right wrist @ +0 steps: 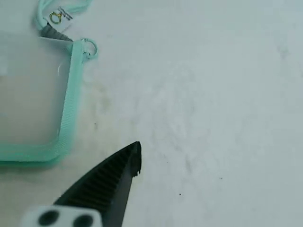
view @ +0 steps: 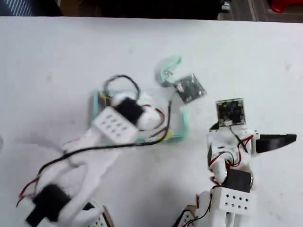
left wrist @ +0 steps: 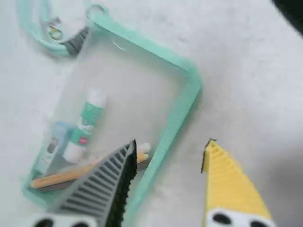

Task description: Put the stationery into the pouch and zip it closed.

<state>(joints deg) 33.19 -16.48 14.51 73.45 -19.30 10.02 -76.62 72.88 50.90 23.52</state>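
Your clear, mint-edged pouch (left wrist: pixel 179 113) lies flat on the white tabletop (left wrist: pixel 246 71). Through its wall you can see a green tube with a white cap (left wrist: pixel 87 118), a pale blue item (left wrist: pixel 52 144) beside it, and an orange pencil (left wrist: pixel 66 176) along one end. The mint strap (left wrist: pixel 38 28) trails off one corner. Your left pincer (left wrist: pixel 173 142) is spread wide across the pouch's edge, with the grey finger over the pouch and the yellow finger over bare tabletop. Your right pincer (view: pixel 261 126) is splayed wide over the tabletop beside the pouch, holding nothing.
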